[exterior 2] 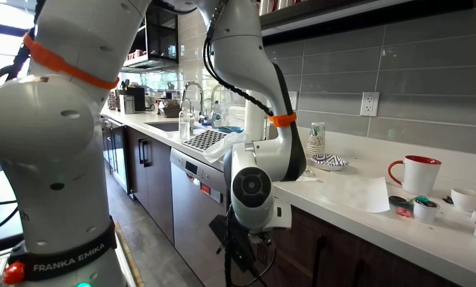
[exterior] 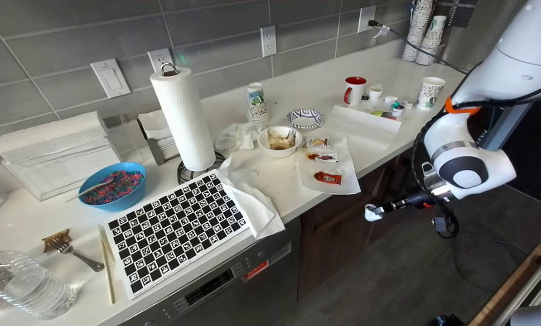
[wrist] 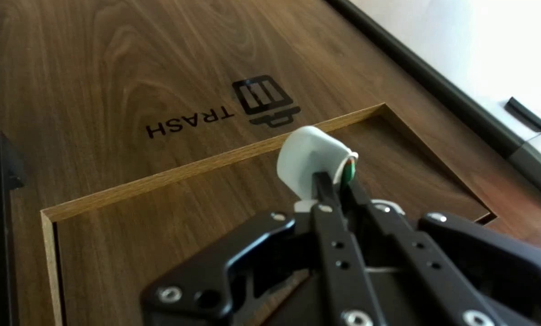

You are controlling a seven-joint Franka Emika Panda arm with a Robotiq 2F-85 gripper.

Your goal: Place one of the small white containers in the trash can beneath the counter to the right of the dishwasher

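My gripper (wrist: 336, 183) is shut on a small white container (wrist: 309, 158), tilted on its side, with something green at its mouth. In an exterior view the held container (exterior: 371, 213) hangs in front of the dark brown cabinets, below the edge of the counter (exterior: 374, 158). In the wrist view it is before a wooden front marked TRASH (wrist: 186, 123), upside down, with a recessed rectangular panel (wrist: 152, 226). The trash can itself is hidden. The dishwasher (exterior: 270, 271) also shows in an exterior view (exterior 2: 194, 199). Other small white containers (exterior 2: 424, 210) sit on the counter.
A black handle (wrist: 1, 217) stands out from the cabinet front. The counter holds a red-lined mug (exterior 2: 421, 175), a paper cup (exterior: 430, 93), a white bowl (exterior: 279, 141), a paper towel roll (exterior: 184, 122) and a checkered board (exterior: 175, 231). Cables hang by the wrist.
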